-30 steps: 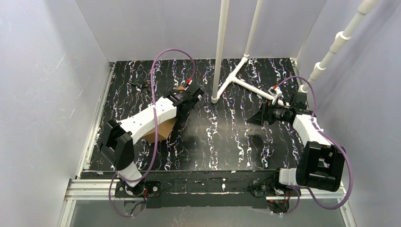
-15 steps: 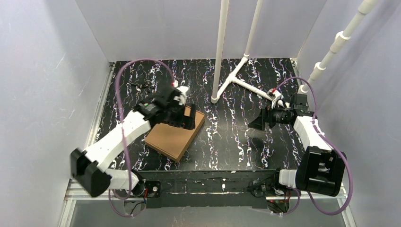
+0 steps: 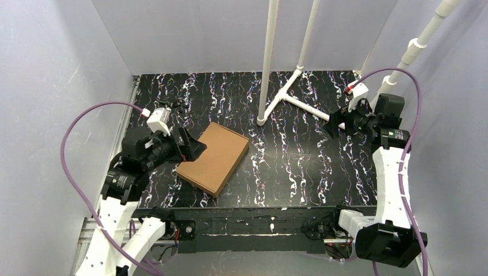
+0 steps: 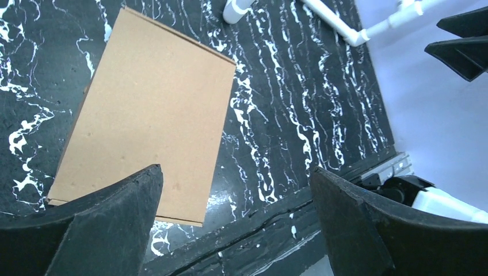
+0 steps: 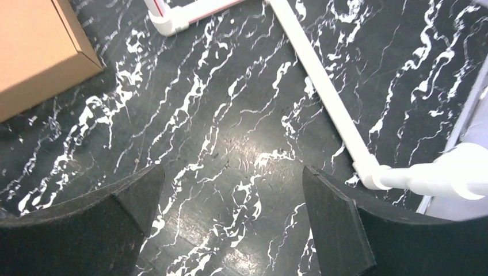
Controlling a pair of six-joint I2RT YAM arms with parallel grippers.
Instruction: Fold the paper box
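Both arms have drawn back since a second ago. The left end effector point(image 3: 195, 148), which was over the plain brown closed cardboard box point(image 3: 214, 158), now hangs at its left side with jaws wide apart, holding nothing. That box lies flat and skewed on the black white-veined bench point(image 3: 288, 167), left of centre toward the near edge. The right end effector point(image 3: 332, 127) gapes empty by the right edge, toward the far corner.
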